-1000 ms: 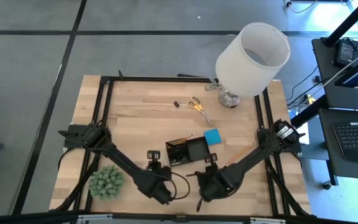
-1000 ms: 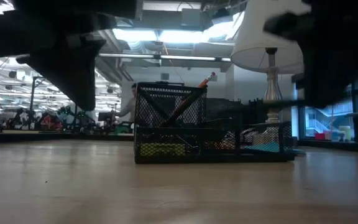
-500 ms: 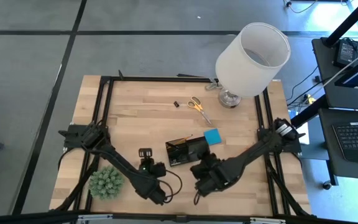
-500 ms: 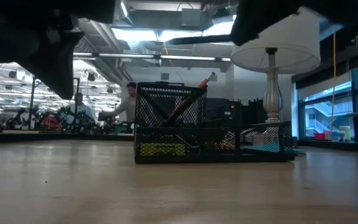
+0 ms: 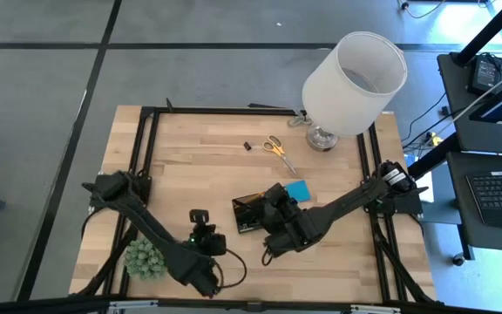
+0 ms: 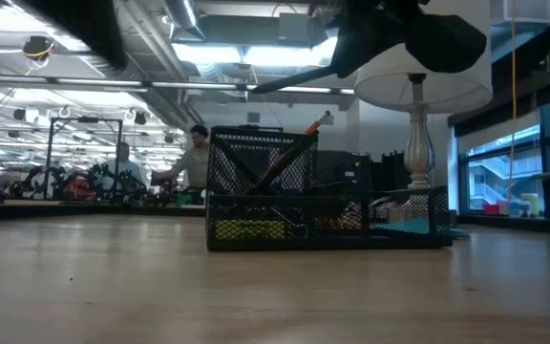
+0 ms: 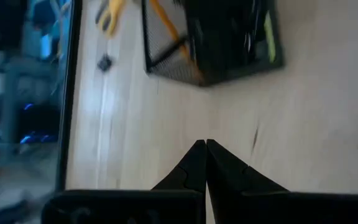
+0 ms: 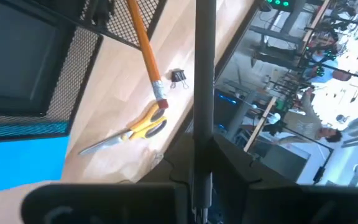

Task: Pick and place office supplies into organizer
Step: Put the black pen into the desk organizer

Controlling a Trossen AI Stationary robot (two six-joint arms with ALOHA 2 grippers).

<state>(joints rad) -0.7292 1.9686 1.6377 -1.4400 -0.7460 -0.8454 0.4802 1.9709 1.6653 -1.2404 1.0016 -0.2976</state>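
Note:
The organizer (image 5: 253, 214), a black mesh tray, stands on the table's middle with an orange pencil (image 8: 143, 43) leaning in it. My right gripper (image 5: 274, 201) hovers above its right part, shut on a black pen (image 8: 205, 74). My left gripper (image 7: 205, 147) is shut and empty, raised over the bare wood on the left side of the organizer (image 7: 210, 37). On the table beyond lie yellow-handled scissors (image 5: 277, 148), a blue pad (image 5: 297, 191) and a small black clip (image 5: 247, 146). My right gripper pinches the black pen between its two fingers (image 8: 191, 163). The pen's shaft (image 8: 205, 118) runs along the fingers and sticks out far past their tips. Which end is gripped is hidden by the fingers. In the low view the pen (image 6: 294, 78) hangs clear, slanting slightly above the organizer (image 6: 304, 201).
A big white lamp (image 5: 351, 83) stands at the far right corner. A green spiky plant ball (image 5: 144, 257) sits at the near left beside my left arm. A black frame rail (image 5: 146, 157) borders the table. People show in the room behind.
Both grippers have risen. My right gripper, carrying the pen, has gone toward the far edge until it is above the organizer, and its wrist has rolled. My left gripper has barely moved sideways, staying shut.

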